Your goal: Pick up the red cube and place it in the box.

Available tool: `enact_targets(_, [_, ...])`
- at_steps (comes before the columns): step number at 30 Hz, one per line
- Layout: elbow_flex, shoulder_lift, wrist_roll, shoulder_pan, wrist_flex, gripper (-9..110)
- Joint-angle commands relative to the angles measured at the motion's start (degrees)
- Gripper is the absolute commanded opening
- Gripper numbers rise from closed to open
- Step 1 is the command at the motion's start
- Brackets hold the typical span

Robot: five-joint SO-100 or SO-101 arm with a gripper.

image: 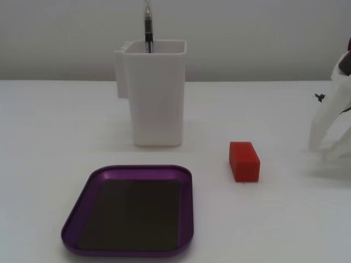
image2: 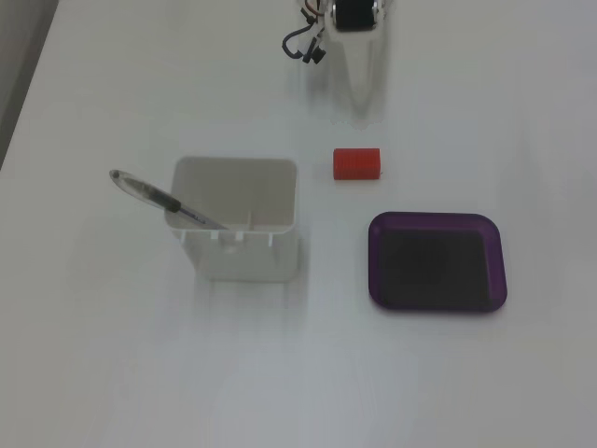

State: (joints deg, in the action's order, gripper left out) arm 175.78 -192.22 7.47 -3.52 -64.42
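The red cube [image: 244,160] lies on the white table, to the right of the purple tray [image: 188,204] and apart from it. In the view from above, the cube [image2: 357,163] lies just beyond the tray's [image2: 374,263] far left corner. The tray's dark floor holds nothing. My white gripper [image: 326,150] comes in from the right edge, its fingertips low over the table to the right of the cube, not touching it. Its two fingers look spread apart and hold nothing. From above, the gripper [image2: 362,97] shows faintly, white on white, a little beyond the cube.
A tall white plastic container [image: 156,98] with a pen [image: 147,27] in it stands behind the tray. From above, the container [image2: 247,257] is left of the tray, with the pen [image2: 159,198] leaning out to the left.
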Motion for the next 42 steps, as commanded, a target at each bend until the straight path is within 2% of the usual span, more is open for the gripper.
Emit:
enact_targets(1, [0.53,-4.66,-0.18,-0.53,0.09,-1])
enact_targets(27, [-2.46,-3.96,-0.88,-0.35,1.67,0])
enact_targets(34, [-11.95,-3.25,-17.58,-0.18,3.78,0])
enact_targets(37, [-14.33,2.29,-18.37,0.53,3.78,4])
enact_targets(42, [-20.04,23.12,-17.67,0.44,6.33,12])
